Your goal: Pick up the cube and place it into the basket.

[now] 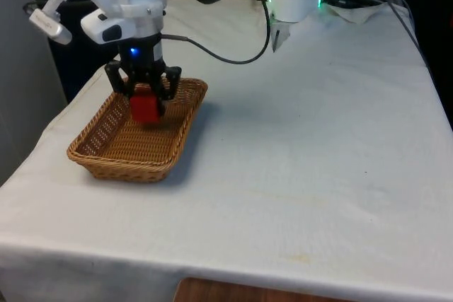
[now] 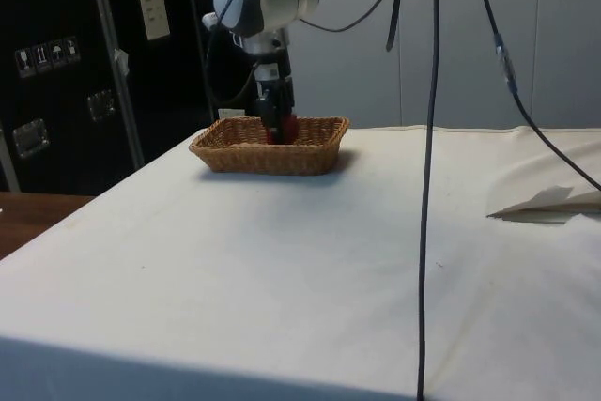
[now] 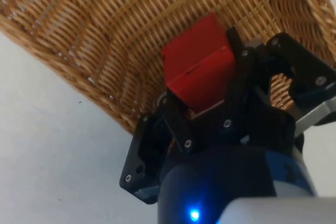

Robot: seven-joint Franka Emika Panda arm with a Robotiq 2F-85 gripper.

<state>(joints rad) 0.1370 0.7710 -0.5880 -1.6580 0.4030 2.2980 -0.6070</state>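
Front view: gripper (image 1: pixel 144 97) clamps the red cube (image 1: pixel 144 108) above the basket (image 1: pixel 92 153) floor.

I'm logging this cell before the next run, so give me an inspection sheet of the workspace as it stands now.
Surface: table under a white cloth, faintly creased.
Job's things: red cube held in the jaws over the inside of the wicker basket, which stands at the front view's left; whether the cube touches the basket floor cannot be told.
Clutter: crumpled white cloth or paper lying on the table.
Grippers: black gripper shut on the cube, lowered into the basket.
Cables: black cable running from the arm across the table; two dark cables hanging in front of the side view.
Surroundings: dark cabinets and a pale wall in the side view.
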